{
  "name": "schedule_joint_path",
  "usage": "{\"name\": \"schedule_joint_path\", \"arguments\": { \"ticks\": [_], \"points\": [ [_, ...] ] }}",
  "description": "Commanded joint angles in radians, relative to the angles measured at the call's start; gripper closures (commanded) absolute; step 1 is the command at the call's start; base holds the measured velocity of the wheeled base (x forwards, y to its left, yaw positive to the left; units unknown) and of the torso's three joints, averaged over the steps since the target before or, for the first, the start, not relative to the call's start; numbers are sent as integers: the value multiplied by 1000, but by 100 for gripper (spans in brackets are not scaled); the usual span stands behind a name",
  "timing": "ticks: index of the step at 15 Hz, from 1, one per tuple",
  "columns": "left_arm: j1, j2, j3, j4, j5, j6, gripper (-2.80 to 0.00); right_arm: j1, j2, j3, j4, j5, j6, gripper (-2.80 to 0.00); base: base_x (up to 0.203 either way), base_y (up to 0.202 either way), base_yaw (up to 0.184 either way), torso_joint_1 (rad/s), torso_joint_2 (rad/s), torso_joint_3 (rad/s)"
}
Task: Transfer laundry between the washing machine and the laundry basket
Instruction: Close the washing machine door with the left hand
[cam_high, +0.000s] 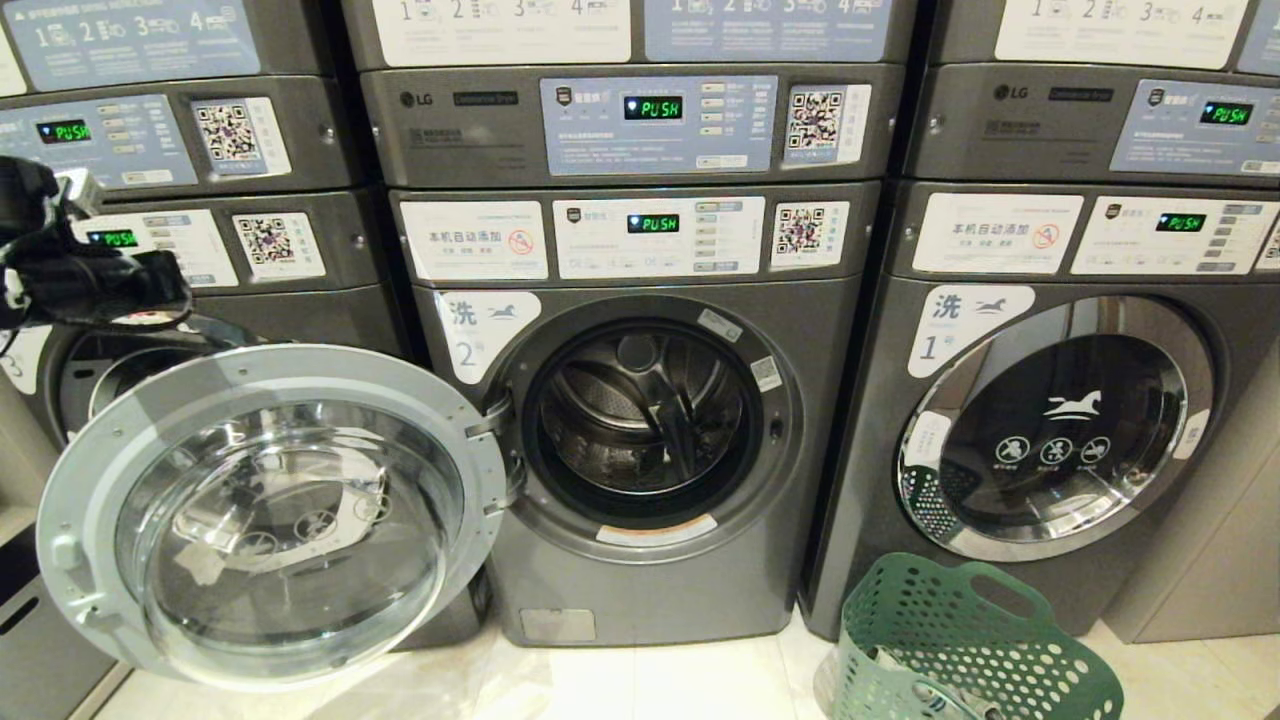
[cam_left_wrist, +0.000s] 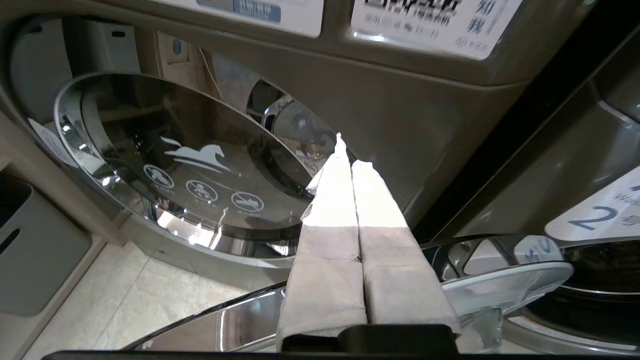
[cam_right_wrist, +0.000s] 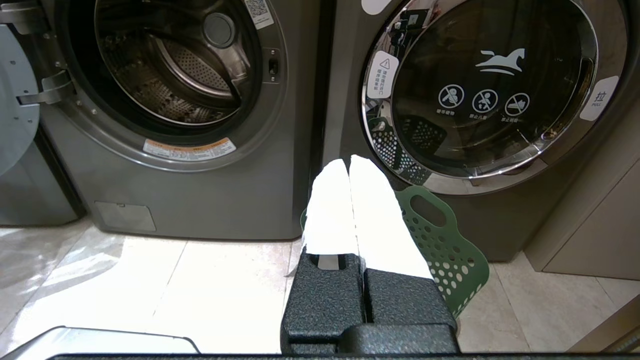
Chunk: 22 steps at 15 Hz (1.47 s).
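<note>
The middle washing machine (cam_high: 640, 590) stands with its round door (cam_high: 270, 510) swung open to the left. Its drum (cam_high: 640, 410) shows bare metal, and I see no laundry in it. A green perforated laundry basket (cam_high: 980, 640) sits on the floor at the lower right, with something pale grey low inside it. My left arm (cam_high: 90, 270) is raised at the far left, above the open door. My left gripper (cam_left_wrist: 350, 155) is shut and empty, over the door's rim (cam_left_wrist: 500, 280). My right gripper (cam_right_wrist: 350, 162) is shut and empty, hanging in front of the basket (cam_right_wrist: 450, 240).
Closed machines flank the open one, one on the left (cam_left_wrist: 190, 160) and one on the right (cam_high: 1050, 430). More units are stacked above. The open door juts out over the pale tiled floor (cam_high: 650, 680). A grey cabinet (cam_left_wrist: 35, 260) stands at the far left.
</note>
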Motion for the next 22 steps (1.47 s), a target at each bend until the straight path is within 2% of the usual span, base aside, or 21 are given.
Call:
{"name": "schedule_joint_path", "arguments": {
  "ticks": [1, 3, 6, 7, 10, 13, 16, 22],
  "points": [
    [0, 36, 0, -4, -2, -2, 0, 1, 1, 0, 1, 1, -3, 0, 0, 0, 0, 0, 0, 0],
    [4, 70, 0, -13, -4, -10, 0, 1, 1, 0, 1, 2, -5, 0, 0, 0, 0, 0, 0, 0],
    [7, 142, -1, -166, -1, -38, 0, 0, 0, 0, 1, -1, -3, 0, 0, 0, 0, 0, 0, 0],
    [7, 155, 0, -187, -1, -41, 0, 0, 1, 0, 1, 0, -3, 0, 0, 0, 0, 0, 0, 0],
    [10, 178, 0, -184, -2, -43, 0, 0, 1, 0, 1, 2, -6, 0, 0, 0, 0, 0, 0, 0],
    [24, 184, -1, -98, -20, -42, 0, 0, 1, 0, 1, 1, -8, 0, 0, 0, 0, 0, 0, 0],
    [36, 204, 0, -78, -23, -42, 0, 0, 0, 0, 1, 2, -11, 0, 0, 0, 0, 0, 0, 0],
    [34, 97, 0, 172, -38, -45, 0, 1, 1, 0, -1, 5, -44, 0, 0, 0, 0, 0, 0, 0]
  ]
}}
